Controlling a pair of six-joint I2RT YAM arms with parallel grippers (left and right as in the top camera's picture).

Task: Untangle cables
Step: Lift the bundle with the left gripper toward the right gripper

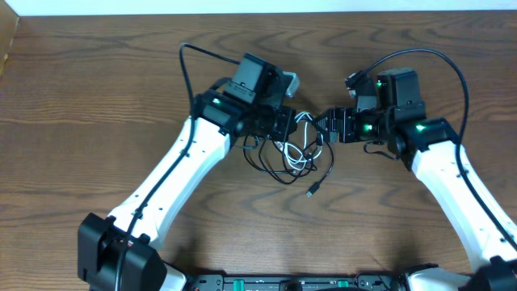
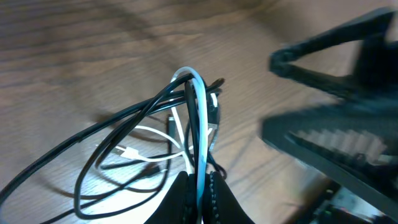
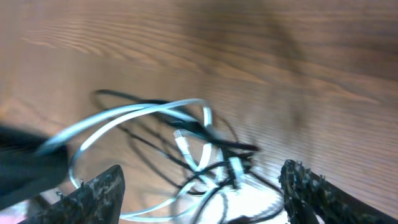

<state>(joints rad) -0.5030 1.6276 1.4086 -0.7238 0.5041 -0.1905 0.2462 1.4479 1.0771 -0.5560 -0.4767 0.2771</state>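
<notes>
Tangled cables hang above wood table (image 1: 81, 97), black plug (image 1: 312, 191) pointing lower-left.

So the cables (image 1: 292, 152) hang in a tangle above the surface (image 1: 97, 97), roughly mid-width and a bit toward the far side, right between the two arms. The left arm (image 1: 178, 174) reaches in from the near left corner, and the left jaws meet the tangle at its far left side. The right arm (image 1: 452, 170) comes in from the near right, with the right jaws facing them across the top of the tangle, close by. A few strands are pinched between the left jaws, with a loop poking out past the tips. The right jaws stand wide apart, the tangle hanging ahead between them. One loose plug (image 1: 312, 191) trails out on the tangle's near side.
</notes>
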